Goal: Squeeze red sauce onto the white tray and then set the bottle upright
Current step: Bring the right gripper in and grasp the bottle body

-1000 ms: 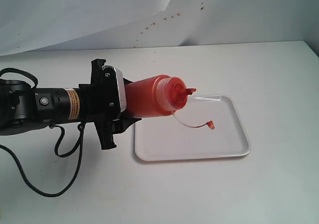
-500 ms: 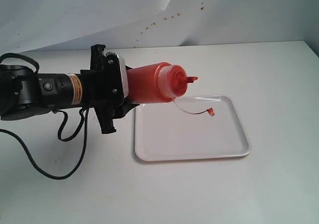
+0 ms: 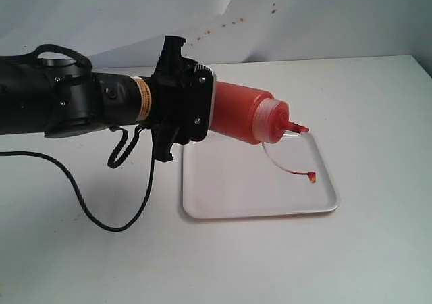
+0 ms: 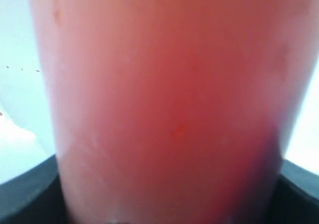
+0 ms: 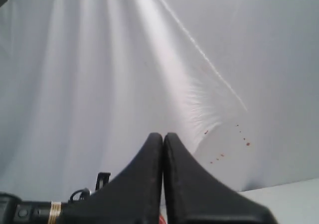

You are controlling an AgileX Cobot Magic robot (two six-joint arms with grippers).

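Note:
My left gripper point(image 3: 197, 112) is shut on the base end of the bottle point(image 3: 241, 118). It holds the bottle lying almost level, tipped slightly nozzle-down over the white tray point(image 3: 223, 199). The red sauce shows as the bottle's filling. The nozzle tip point(image 3: 297, 128) hangs above the tray's far right part, and the tethered cap point(image 3: 312, 177) dangles just over the tray floor, which looks plain white. In the left wrist view the bottle point(image 4: 169, 109) fills the picture. My right gripper point(image 5: 163, 139) is shut on nothing and faces the backdrop; it is not in the exterior view.
A black cable point(image 3: 101, 213) hangs in a loop from the left arm, left of the tray. A white backdrop point(image 3: 229, 23) with small reddish specks hangs behind the table. The table's right edge point(image 3: 422, 64) lies beyond the tray.
The left arm has moved right and rolled, carrying the bottle further over the tray. The nozzle has dipped from level to pointing slightly down, and the cap hangs lower and further right.

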